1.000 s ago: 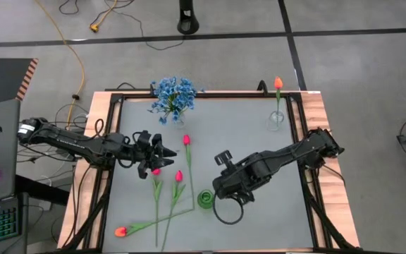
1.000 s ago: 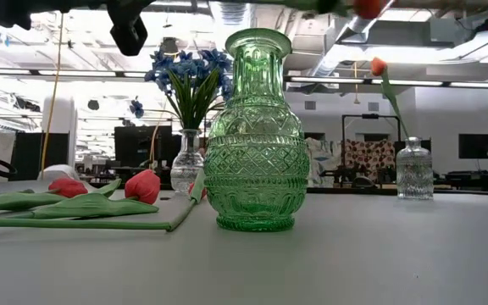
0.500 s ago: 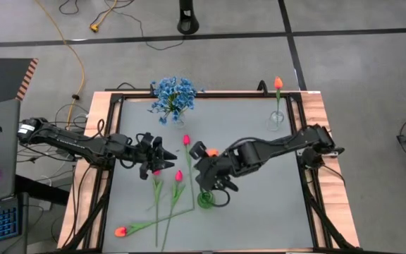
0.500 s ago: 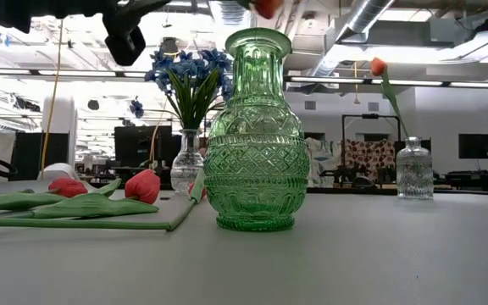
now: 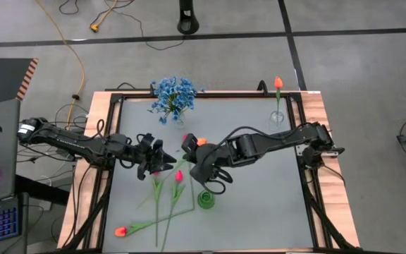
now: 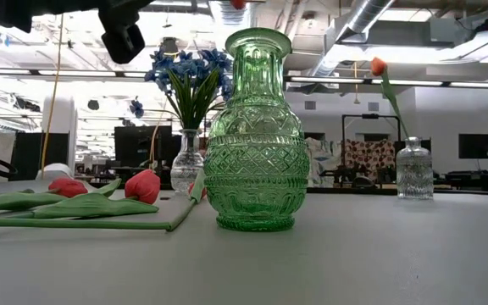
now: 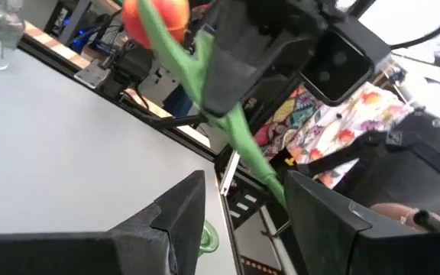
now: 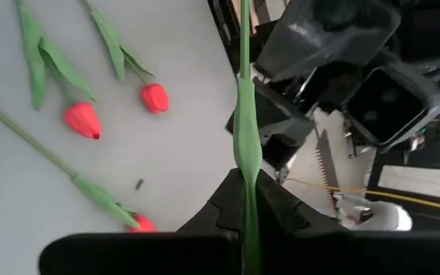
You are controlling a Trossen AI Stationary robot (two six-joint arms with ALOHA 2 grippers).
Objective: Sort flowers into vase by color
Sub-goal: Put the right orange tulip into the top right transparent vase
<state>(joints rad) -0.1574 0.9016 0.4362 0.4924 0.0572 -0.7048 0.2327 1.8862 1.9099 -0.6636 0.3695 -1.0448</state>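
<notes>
The right claw [image 5: 194,156], near the middle of the surface [image 5: 259,212], is closed on the green stem of an orange tulip [image 5: 201,142] carried in the air, just short of the left claw [image 5: 162,161]. That claw's fingers stand apart, holding nothing, close beside the stem. This looks like a handover or a regrasp. Next, the tulip must go to the clear vase [image 5: 277,120] by the far right corner, where another orange tulip [image 5: 278,83] already stands.
</notes>
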